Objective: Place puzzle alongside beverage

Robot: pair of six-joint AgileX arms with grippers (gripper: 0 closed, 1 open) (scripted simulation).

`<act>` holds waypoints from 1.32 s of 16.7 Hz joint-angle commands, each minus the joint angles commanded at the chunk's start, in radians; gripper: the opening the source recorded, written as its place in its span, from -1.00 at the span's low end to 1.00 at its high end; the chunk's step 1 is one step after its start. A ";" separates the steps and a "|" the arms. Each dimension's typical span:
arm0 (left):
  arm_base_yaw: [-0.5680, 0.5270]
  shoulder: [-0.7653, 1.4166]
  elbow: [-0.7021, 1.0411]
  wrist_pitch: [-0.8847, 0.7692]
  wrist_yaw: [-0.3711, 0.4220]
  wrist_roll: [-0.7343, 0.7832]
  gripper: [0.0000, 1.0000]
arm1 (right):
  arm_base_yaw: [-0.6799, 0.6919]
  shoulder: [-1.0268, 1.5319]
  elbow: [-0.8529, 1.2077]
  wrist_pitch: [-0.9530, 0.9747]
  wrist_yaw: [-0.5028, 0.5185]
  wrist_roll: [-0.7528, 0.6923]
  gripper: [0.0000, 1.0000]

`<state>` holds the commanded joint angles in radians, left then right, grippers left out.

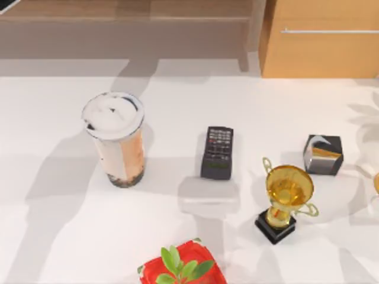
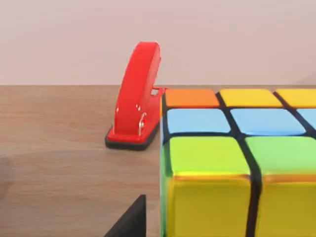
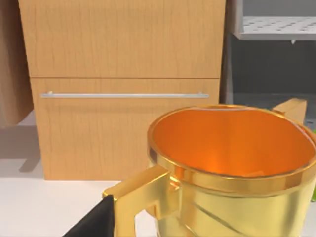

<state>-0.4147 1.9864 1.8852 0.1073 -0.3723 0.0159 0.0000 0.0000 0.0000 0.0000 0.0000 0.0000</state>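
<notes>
Cube (image 2: pixel 237 163) sits on wood surface beside red punch (image 2: pixel 136 96), close before left wrist camera. Cup (image 1: pixel 115 139) stands on table's left half. Jaw state: you cannot tell, either arm. Cube rigid, light, glossy; grip two opposite flat faces, mid-height.

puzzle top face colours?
Puzzle: orange, yellow, blue and green squares on a black grid; left wrist view shows it best.
</notes>
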 joint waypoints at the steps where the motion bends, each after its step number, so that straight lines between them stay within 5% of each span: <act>1: 0.000 0.000 0.000 0.000 0.000 0.000 0.10 | 0.000 0.000 0.000 0.000 0.000 0.000 1.00; 8: 0.000 0.000 0.000 0.000 0.000 0.000 -0.96 | 0.000 0.000 0.000 0.000 0.000 0.000 1.00; 22: -0.011 -0.007 -0.008 0.013 -0.004 0.043 -1.00 | 0.000 0.000 0.000 0.000 0.000 0.000 1.00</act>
<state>-0.4261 1.9792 1.8770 0.1206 -0.3767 0.0589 0.0000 0.0000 0.0000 0.0000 0.0000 0.0000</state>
